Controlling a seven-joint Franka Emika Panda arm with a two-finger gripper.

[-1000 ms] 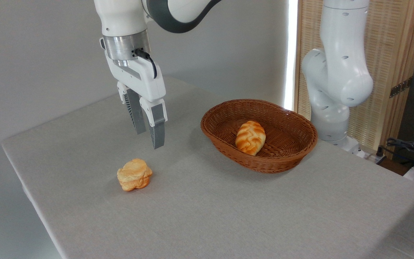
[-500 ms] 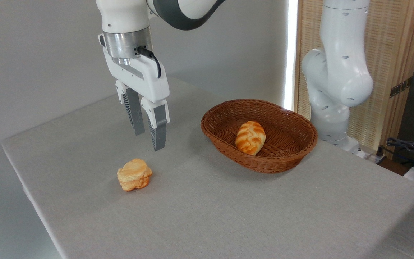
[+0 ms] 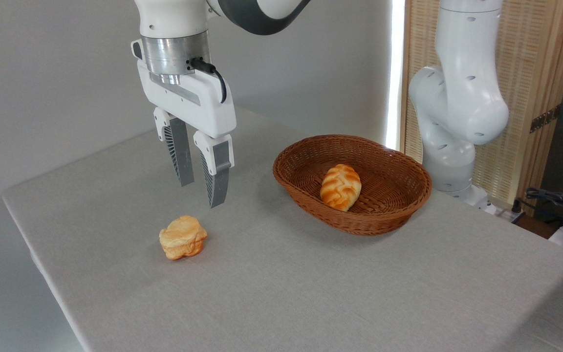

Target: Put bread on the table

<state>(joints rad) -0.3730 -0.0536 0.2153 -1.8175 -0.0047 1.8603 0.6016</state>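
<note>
The bread (image 3: 183, 237), a small lumpy pale-tan roll with an orange underside, lies on the grey cloth of the table (image 3: 311, 293) near its left front. My gripper (image 3: 201, 194) hangs in the air above and slightly right of the roll, apart from it. Its two grey fingers point down with a gap between them and hold nothing.
A brown wicker basket (image 3: 399, 205) stands to the right of the gripper with an oval braided roll (image 3: 340, 187) inside. The arm's white base (image 3: 452, 112) rises behind the basket. The table's left edge runs close to the bread. Cables lie at the far right.
The gripper has shifted slightly to the right and turned a little, with its fingers spread as wide as before. The bread and the basket have not moved.
</note>
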